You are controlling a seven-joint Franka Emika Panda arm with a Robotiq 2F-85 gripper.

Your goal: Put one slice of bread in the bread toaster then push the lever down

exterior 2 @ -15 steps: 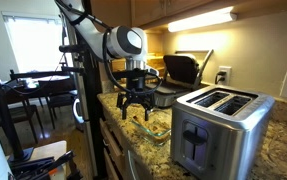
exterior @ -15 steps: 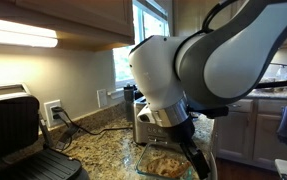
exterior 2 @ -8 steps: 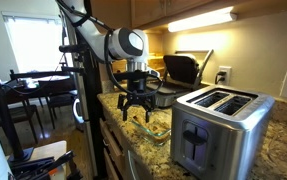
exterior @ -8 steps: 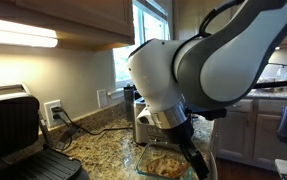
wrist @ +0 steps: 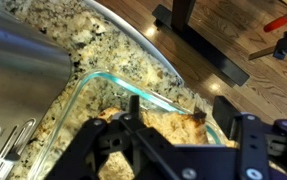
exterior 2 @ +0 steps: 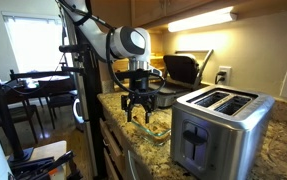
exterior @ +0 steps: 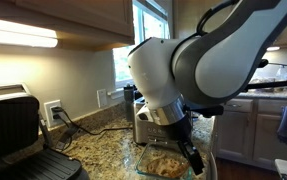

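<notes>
Gripper (exterior 2: 137,116) hangs with jaws spread wide and holding nothing, the slice of bread (wrist: 168,122) directly beneath them in the glass dish (wrist: 113,82), lined up, I judge, for a straight drop and pinch; bread toaster (exterior 2: 218,125) stands beside them.

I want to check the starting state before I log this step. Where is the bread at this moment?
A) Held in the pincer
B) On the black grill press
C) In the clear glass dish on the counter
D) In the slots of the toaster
C: the slice of bread lies inside the glass dish, below the open pincer, and the bread toaster shows no bread in its slots.
</notes>
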